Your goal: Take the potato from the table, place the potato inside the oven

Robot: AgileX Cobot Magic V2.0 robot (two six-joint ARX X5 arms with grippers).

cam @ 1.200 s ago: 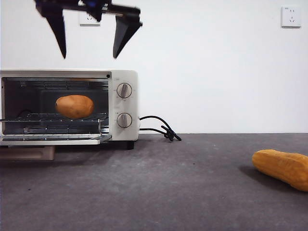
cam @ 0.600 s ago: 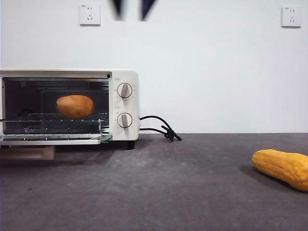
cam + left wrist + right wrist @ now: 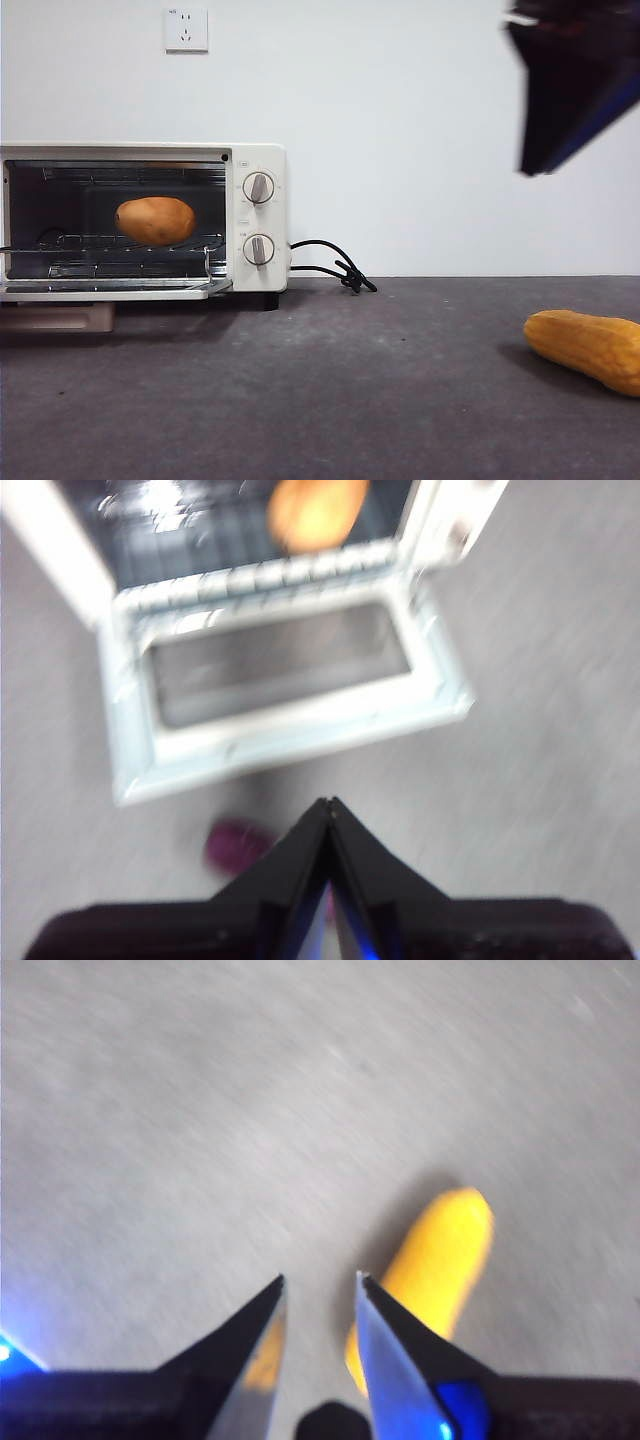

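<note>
Matt mottled grey table (image 3: 380,390), glossy cream oven (image 3: 262,215) w/ shiny metal wire rack (image 3: 120,243), smooth-skinned potato (image 3: 155,221), bumpy yellow corn cob (image 3: 590,348), black rubbery cord (image 3: 335,265)

We take this for a lab test setup rather than a kitchen: a bare white wall (image 3: 430,150) with a socket (image 3: 186,30), a plain grey tabletop (image 3: 330,390), one small toaster oven (image 3: 262,170), and a corn cob (image 3: 588,348).
</note>
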